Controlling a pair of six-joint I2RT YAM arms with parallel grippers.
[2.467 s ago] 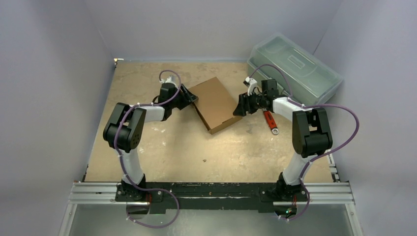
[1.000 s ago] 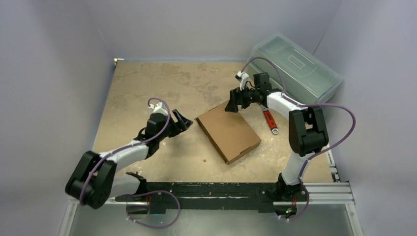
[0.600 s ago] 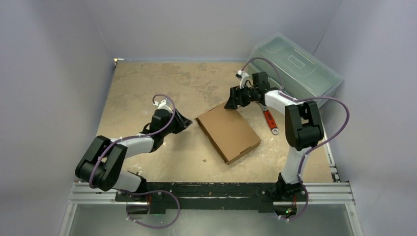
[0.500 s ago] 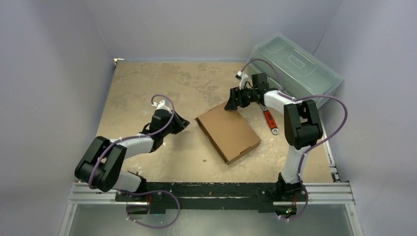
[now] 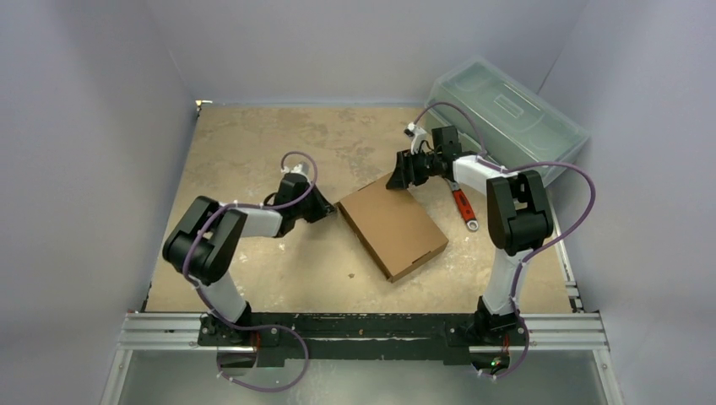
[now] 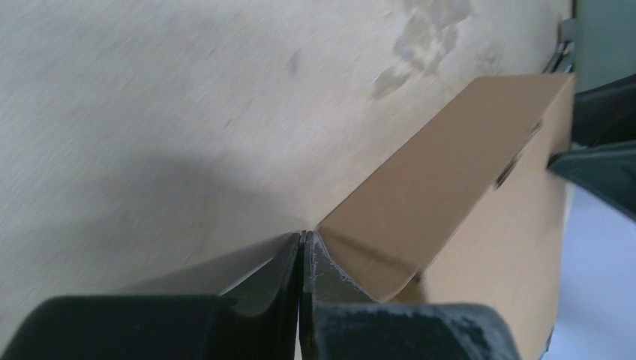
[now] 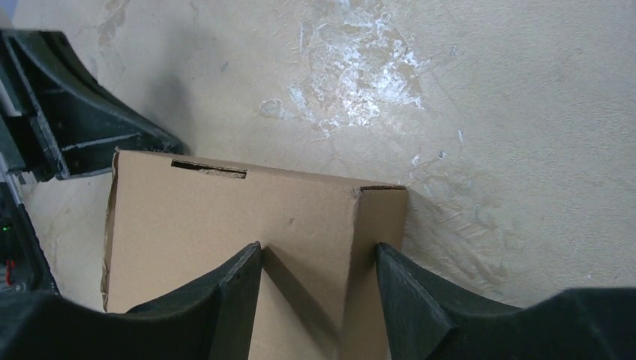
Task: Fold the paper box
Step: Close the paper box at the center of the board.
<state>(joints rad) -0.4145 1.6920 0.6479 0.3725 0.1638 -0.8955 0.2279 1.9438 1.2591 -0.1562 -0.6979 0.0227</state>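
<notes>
Most of the folding looks done to me. Starting nearest my bases: the box (image 5: 392, 226) lies mid-desk, turned so that one corner points toward me. It sits as a closed, shallow package, with the lid flat and the side walls upright. From above I see no flap sticking out along its near edges.

Further in, on the left, my left arm (image 5: 253, 221) reaches across the desk (image 5: 245, 143) to the box's left corner. My left jaws are pressed together with nothing between them. Their tips are at the foot of that corner, touching it or just short of it; I cannot tell which.

Further still, my right jaws are spread over the far corner. One finger (image 7: 225, 300) hangs above the lid and the other sits outside the side wall, so they straddle the wall without pinching it. Along the top edge there I can see a slot (image 7: 208, 169). Whether a tab is fully seated in it I cannot tell.

What may be left, as I judge it, is small: checking that the tabs are pushed in, pressing the corners square, then backing both arms off.

Right of the box a wrench (image 5: 462, 207) lies on the desk, apart from it. In the far right corner stands a toolbox (image 5: 507, 114), which has no part in the job.
</notes>
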